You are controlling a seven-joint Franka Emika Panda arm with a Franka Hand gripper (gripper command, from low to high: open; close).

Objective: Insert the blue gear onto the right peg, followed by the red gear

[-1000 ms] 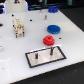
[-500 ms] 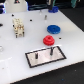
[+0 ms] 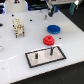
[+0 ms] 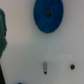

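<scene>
Little changed on the counter (image 3: pixel 10 60) since a second ago, apart from a slight drift of the arm at the far edge above the blue gear (image 3: pixel 53 29). Lies flat beyond the red gear (image 3: pixel 48 40) and the taller peg (image 3: pixel 50 50) on the grey plate (image 3: pixel 35 57); looks light, stiff and slick, best taken by the raised hub. Pincer open: blurred in the exterior view, but with a green finger at the left edge of the wrist view, which also shows the gear's dark centre hole from above.

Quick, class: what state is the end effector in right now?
End effector: open and empty; blurred in the exterior view, a green finger visible at the left edge of the wrist view.
</scene>
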